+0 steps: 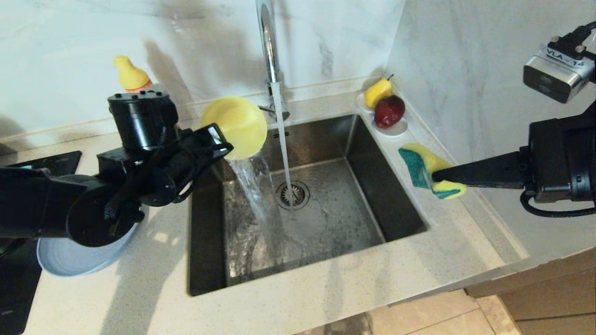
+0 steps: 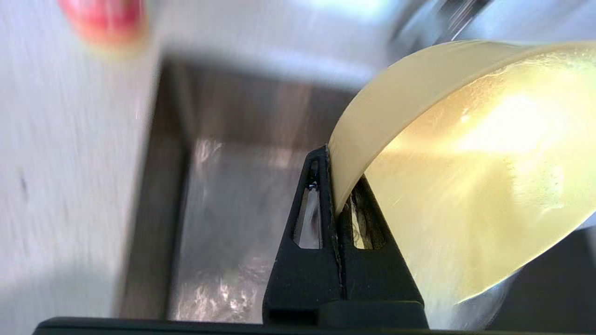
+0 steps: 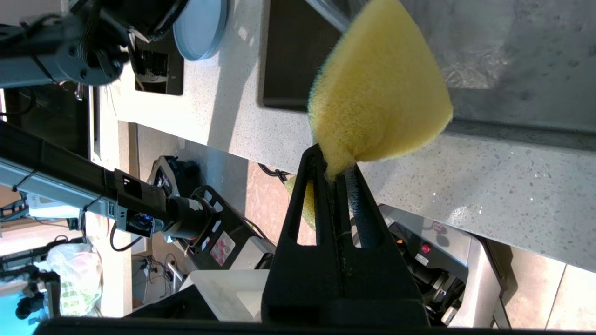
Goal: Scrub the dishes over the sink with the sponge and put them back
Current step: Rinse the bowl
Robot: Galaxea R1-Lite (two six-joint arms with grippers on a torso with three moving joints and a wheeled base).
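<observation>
Over the sink [image 1: 363,153], the left gripper [image 1: 222,139] pinches the tipped yellow-green bowl [image 1: 238,124], water spilling out; beside the sink's right rim, the right gripper [image 1: 435,176] clamps the sponge [image 1: 426,163].

"VLA-14" on wrist camera [image 1: 558,76]

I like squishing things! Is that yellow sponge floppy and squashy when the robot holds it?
Probably squashy: the sponge pinches thin where the right gripper clamps it, then bulges out. It likely weighs little, since it juts out without sagging.
</observation>
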